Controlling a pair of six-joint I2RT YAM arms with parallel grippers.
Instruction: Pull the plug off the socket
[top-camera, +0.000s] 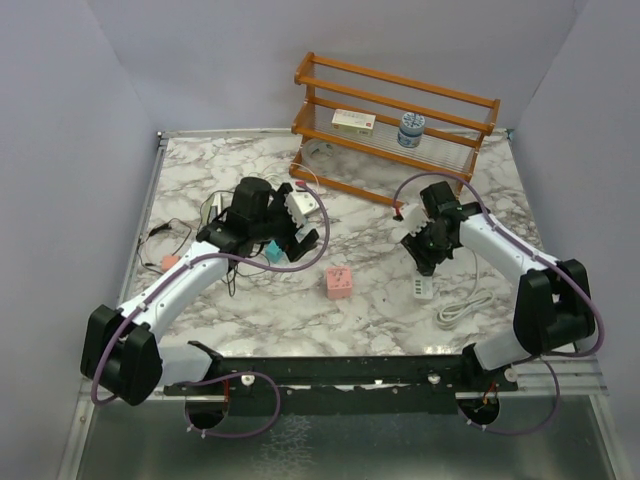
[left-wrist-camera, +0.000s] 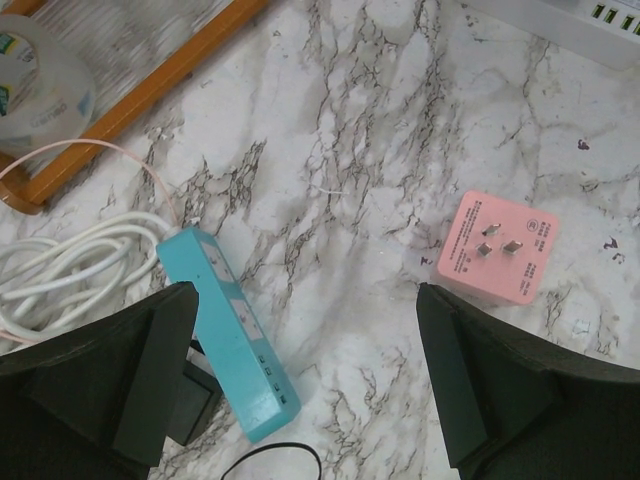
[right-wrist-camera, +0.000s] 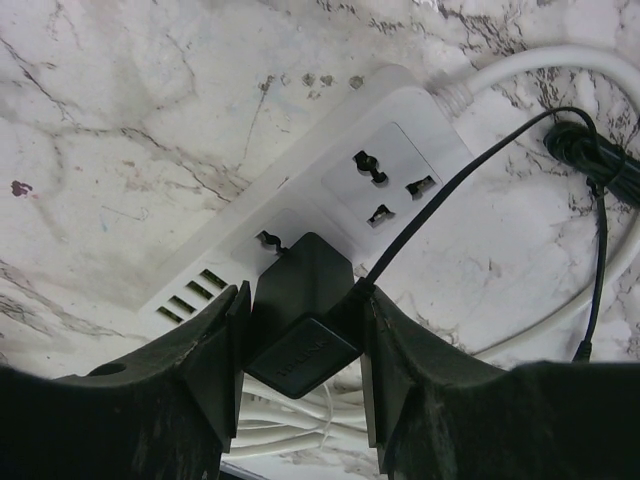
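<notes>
From the top camera, the white socket strip (top-camera: 421, 288) lies toward the right edge of the bench (top-camera: 380, 330), with my right tool (top-camera: 424, 258) down on it. I judge the pull should go straight up off the strip's face, no twisting, or the light strip may lift along with the plug. My left tool (top-camera: 296, 232) is well apart, left of the bench's middle. On the left wrist camera, the left tool (left-wrist-camera: 310, 380) is spread wide and holds nothing, with a teal strip (left-wrist-camera: 235, 335) by one finger and a pink adapter (left-wrist-camera: 497, 248) near the other. On the right wrist camera, the right tool (right-wrist-camera: 300, 345) is clamped on the black plug (right-wrist-camera: 300, 300), which looks seated in the socket strip (right-wrist-camera: 390, 180). Its cable (right-wrist-camera: 450, 185) trails across the face.
</notes>
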